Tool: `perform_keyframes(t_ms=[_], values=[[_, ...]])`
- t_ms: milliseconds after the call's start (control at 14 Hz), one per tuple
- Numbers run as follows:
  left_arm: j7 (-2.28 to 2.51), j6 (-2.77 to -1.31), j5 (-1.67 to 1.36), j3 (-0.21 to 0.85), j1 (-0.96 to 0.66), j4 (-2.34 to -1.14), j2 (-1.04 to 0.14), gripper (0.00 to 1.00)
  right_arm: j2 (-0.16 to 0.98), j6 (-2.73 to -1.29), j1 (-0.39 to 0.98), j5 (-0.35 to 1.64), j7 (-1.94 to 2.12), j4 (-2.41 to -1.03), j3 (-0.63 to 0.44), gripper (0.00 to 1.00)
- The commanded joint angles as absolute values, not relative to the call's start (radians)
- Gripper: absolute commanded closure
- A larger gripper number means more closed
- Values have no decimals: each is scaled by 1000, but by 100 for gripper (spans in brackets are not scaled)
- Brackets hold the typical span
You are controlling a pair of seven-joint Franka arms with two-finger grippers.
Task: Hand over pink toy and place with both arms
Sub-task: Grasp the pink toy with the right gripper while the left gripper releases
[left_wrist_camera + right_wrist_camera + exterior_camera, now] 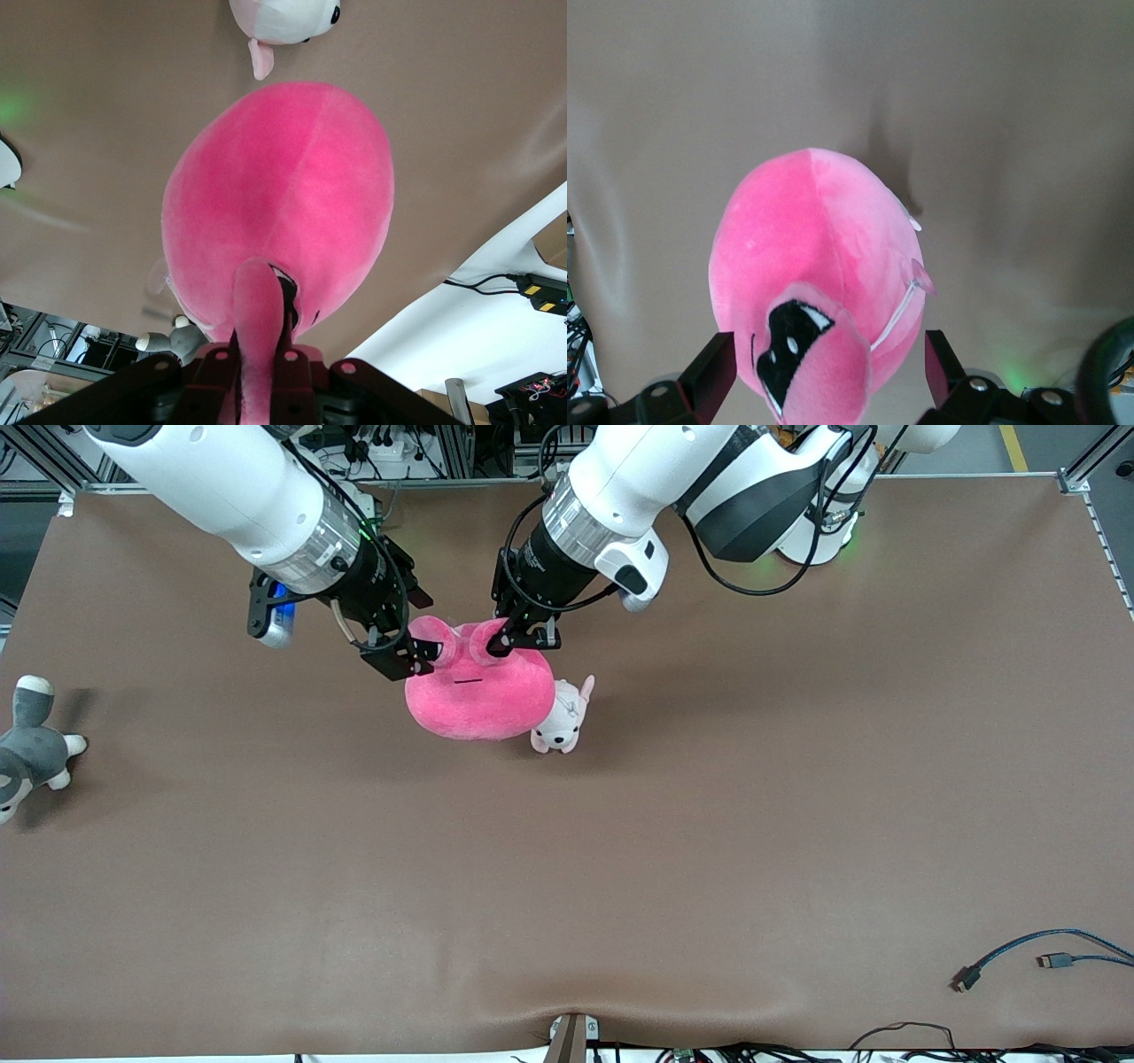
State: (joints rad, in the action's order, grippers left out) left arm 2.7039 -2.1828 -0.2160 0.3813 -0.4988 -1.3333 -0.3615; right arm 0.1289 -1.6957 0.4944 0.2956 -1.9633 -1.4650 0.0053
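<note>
The pink toy is held up over the brown worktop, near its middle and toward the arms' bases. It is gripped by the left hand, whose fingers are clamped on one bulging eye; in the left wrist view a pink fold of the toy is seen pinched between that hand's black fingers. The right hand is placed at the toy's other eye with its fingers spread wide, one on each side of the eye, and they are not closed on it. A small pale puppy plush is seen just beside the pink toy, toward the left arm's end of the worktop. A grey-and-white plush animal is laid well apart from the toy, at the right arm's end.
</note>
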Motion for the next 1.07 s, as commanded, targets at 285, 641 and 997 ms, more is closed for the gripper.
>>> perform_keyframes(t_ms=[285,641,997], values=[[2726,-2191,-219,373,-512,-1301,-377,100,132,-1736,496,291,-1982,-1456,3,100],[2724,-2189,-219,373,-502,-1301,-376,60,130,-1736,479,293,-1968,-1451,-3,100],[2698,-2149,-164,361,-476,-1301,-335,0,132,-1718,401,299,-1922,-1450,-2,100]])
